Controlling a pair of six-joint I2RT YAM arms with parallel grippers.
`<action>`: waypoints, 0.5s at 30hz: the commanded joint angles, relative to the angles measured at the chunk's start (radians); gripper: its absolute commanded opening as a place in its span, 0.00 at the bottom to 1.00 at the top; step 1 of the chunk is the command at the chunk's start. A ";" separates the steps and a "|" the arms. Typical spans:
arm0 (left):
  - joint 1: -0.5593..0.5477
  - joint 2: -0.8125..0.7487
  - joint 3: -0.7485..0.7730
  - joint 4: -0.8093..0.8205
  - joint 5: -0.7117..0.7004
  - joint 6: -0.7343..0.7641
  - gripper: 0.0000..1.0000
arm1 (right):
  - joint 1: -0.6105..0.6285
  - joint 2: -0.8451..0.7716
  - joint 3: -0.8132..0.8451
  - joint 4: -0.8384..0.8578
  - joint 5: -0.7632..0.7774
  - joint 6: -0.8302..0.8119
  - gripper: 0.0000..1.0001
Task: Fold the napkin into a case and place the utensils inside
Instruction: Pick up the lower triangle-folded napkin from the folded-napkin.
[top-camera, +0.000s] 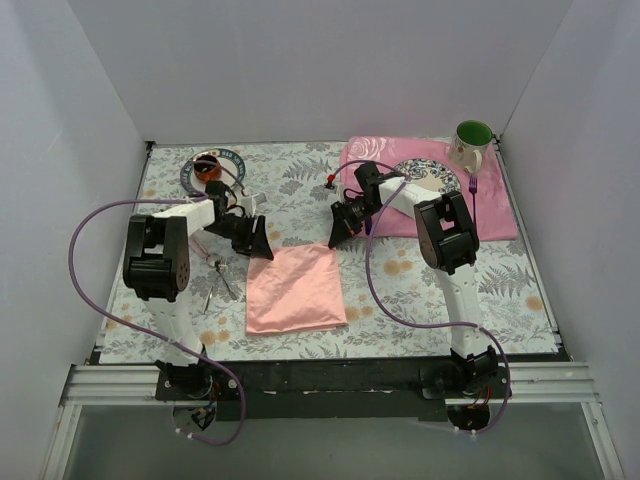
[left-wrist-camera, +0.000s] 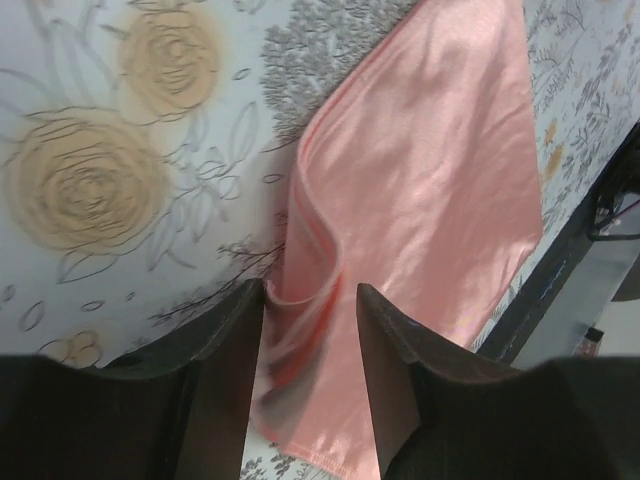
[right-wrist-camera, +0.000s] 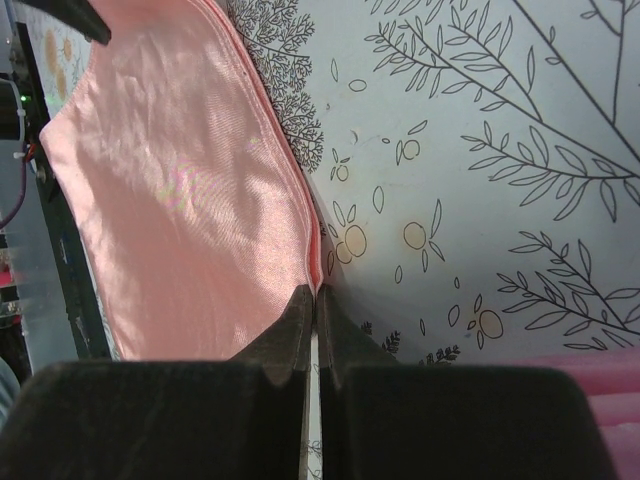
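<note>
The salmon-pink napkin (top-camera: 294, 290) lies folded in a flat rectangle in the middle of the table; no narrow case is in view. My left gripper (left-wrist-camera: 310, 290) is at its far left corner, jaws apart, with a raised fold of the napkin (left-wrist-camera: 430, 170) between them. My right gripper (right-wrist-camera: 316, 292) is at the far right corner, shut on the layered edge of the napkin (right-wrist-camera: 180, 190). In the top view the left gripper (top-camera: 262, 243) and right gripper (top-camera: 338, 232) flank the far edge. The silver utensils (top-camera: 218, 283) lie left of the napkin.
A blue-rimmed plate (top-camera: 236, 163) sits at the far left. At the far right a pink rose placemat (top-camera: 495, 215) carries a patterned plate (top-camera: 436, 178), a green mug (top-camera: 472, 142) and a purple fork (top-camera: 473, 186). A small red cable plug sits on the right gripper's wrist camera.
</note>
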 joint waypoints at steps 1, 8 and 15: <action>-0.063 -0.125 -0.036 -0.002 0.054 0.086 0.45 | 0.009 -0.005 -0.014 -0.006 0.053 -0.010 0.01; -0.125 -0.204 -0.087 0.065 -0.047 0.089 0.49 | 0.009 -0.005 -0.014 -0.009 0.053 -0.011 0.01; -0.206 -0.265 -0.128 0.101 -0.202 0.164 0.42 | 0.009 -0.009 -0.016 -0.009 0.049 -0.014 0.01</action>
